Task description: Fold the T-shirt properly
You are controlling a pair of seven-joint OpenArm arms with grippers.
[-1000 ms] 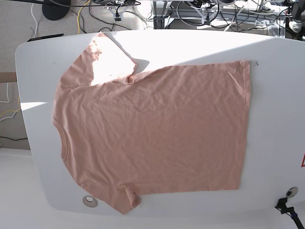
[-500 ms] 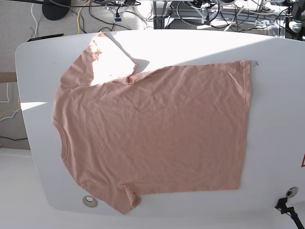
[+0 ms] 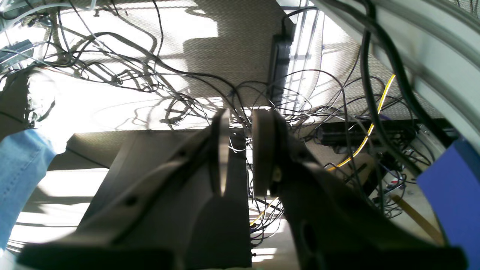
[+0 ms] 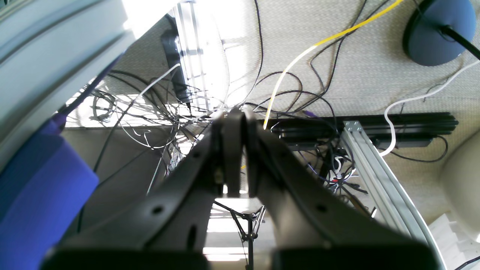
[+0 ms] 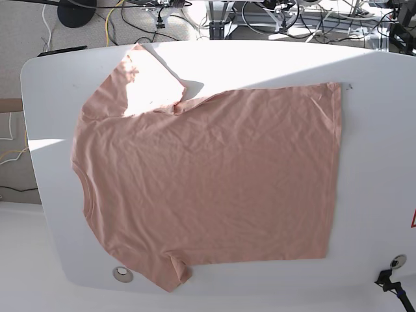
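Note:
The salmon-pink T-shirt (image 5: 208, 175) lies spread flat on the white table (image 5: 377, 162). Its neckline points left and its hem runs down the right side. One sleeve (image 5: 140, 78) lies at the top left in a patch of sun, the other (image 5: 170, 270) at the bottom edge. Neither gripper shows in the base view. In the left wrist view my left gripper (image 3: 242, 116) hangs over the floor with a narrow gap between its fingers and nothing in it. My right gripper (image 4: 235, 114) is shut and empty, also over the floor beside the table.
A round hole (image 5: 121, 274) sits in the table near the lower sleeve. A black clamp (image 5: 390, 283) is at the bottom right corner. Tangled cables (image 3: 157, 82) and a metal frame (image 4: 378, 168) cover the floor behind the table. A leg in jeans (image 3: 18, 180) stands at the left.
The T-shirt has not moved. A dark part now shows at the base view's top right edge.

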